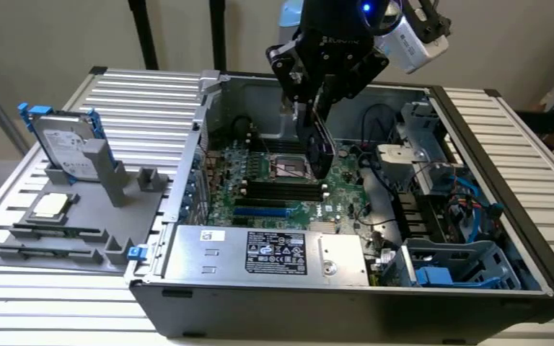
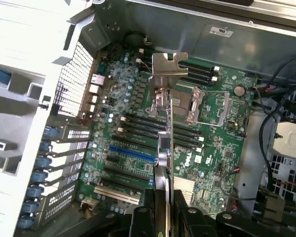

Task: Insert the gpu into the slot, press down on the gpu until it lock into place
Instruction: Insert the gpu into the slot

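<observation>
My gripper (image 1: 317, 108) hangs over the open computer case, shut on the gpu (image 1: 319, 148), a thin black card held upright and edge-on above the motherboard (image 1: 257, 180). In the wrist view the gpu (image 2: 170, 123) runs away from my gripper (image 2: 166, 200), showing its green board edge and, at the far end, its silver bracket (image 2: 168, 64). The card is in the air over the CPU socket (image 2: 207, 106) and the memory slots, not touching the board. A blue slot (image 2: 133, 154) lies on the board to one side of the card, and the same blue slot (image 1: 262, 213) shows in the exterior view.
A silver labelled power supply (image 1: 267, 252) fills the case's near side. On the exterior view's right are drive bays and cables (image 1: 441, 202). Outside the case, on the exterior view's left, a grey fixture (image 1: 60, 231) holds a hard drive (image 1: 66, 148) with blue clips.
</observation>
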Controlling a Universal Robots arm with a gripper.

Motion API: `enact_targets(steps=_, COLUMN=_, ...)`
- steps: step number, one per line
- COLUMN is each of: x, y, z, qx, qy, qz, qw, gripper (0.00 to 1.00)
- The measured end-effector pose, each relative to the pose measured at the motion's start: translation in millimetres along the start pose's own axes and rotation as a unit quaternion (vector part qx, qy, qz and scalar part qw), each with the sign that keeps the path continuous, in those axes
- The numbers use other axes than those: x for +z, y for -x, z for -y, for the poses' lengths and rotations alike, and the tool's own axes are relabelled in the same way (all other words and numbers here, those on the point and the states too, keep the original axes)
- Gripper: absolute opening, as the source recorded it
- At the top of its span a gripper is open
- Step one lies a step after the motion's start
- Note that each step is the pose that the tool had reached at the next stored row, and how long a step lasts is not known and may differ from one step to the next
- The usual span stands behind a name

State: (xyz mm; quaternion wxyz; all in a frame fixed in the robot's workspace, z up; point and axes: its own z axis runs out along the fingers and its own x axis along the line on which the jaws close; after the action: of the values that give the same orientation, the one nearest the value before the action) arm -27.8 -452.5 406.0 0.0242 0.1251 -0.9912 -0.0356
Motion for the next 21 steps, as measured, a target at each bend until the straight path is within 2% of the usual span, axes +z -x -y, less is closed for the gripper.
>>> enact_targets(steps=5, x=0.4, y=0.0, z=0.0, qx=-0.045, qy=-0.0018, qz=-0.0035, qw=0.9990, gripper=0.27)
enact_targets(steps=10, x=0.7, y=0.1, z=0.1, qx=-0.090, qy=-0.0035, qz=-0.0068, qw=0.9959, gripper=0.27)
enact_targets(steps=13, x=0.9, y=0.1, z=0.1, qx=-0.117, qy=-0.0046, qz=-0.0089, qw=0.9931, gripper=0.27)
enact_targets(steps=16, x=1.1, y=0.1, z=0.1, qx=-0.144, qy=-0.0057, qz=-0.0109, qw=0.9895, gripper=0.27)
enact_targets(steps=21, x=1.5, y=0.1, z=0.1, qx=-0.189, qy=-0.0075, qz=-0.0142, qw=0.9819, gripper=0.27)
